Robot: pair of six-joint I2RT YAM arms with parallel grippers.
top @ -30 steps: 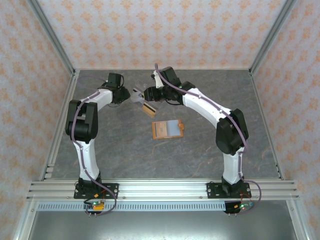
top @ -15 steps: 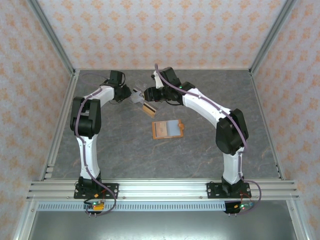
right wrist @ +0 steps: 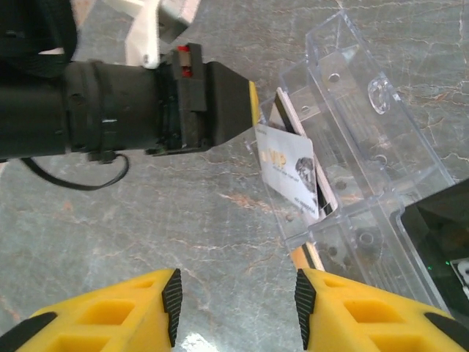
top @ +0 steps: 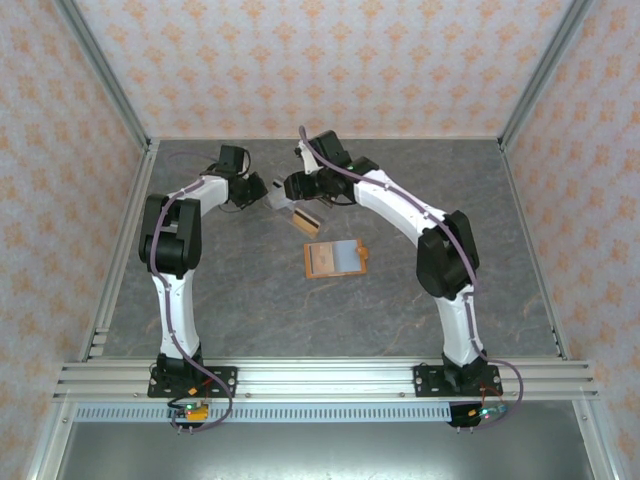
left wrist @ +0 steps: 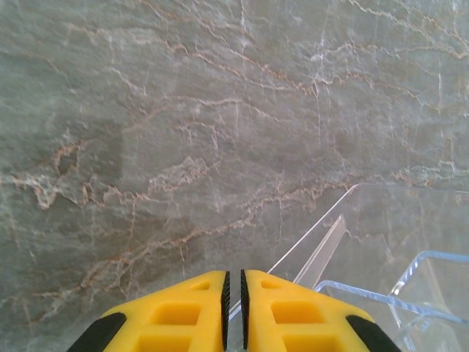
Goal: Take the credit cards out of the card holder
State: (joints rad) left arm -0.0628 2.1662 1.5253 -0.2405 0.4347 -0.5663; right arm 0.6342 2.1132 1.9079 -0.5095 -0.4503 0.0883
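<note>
The orange card holder (top: 336, 258) lies open and flat mid-table, apart from both grippers. Behind it, a tan credit card with a dark stripe (top: 305, 221) lies by a clear plastic piece (right wrist: 352, 110). A pale grey-white printed card (right wrist: 289, 170) stands on edge in that clear piece, with a tan card edge (right wrist: 306, 257) below it. My left gripper (left wrist: 233, 276) (top: 262, 190) is shut on the clear piece's thin edge (left wrist: 322, 253). My right gripper (right wrist: 236, 284) (top: 289, 188) hangs open over bare table by the cards, holding nothing.
The two grippers face each other closely at the table's back. The left arm's black wrist (right wrist: 139, 103) fills the upper left of the right wrist view. Metal frame posts (top: 110, 95) and patterned walls bound the grey stone table (top: 250, 310).
The left jaws have closed onto the clear plastic edge. The right gripper has shifted slightly left toward the left gripper, its elbow swinging in. The card holder has not moved.
</note>
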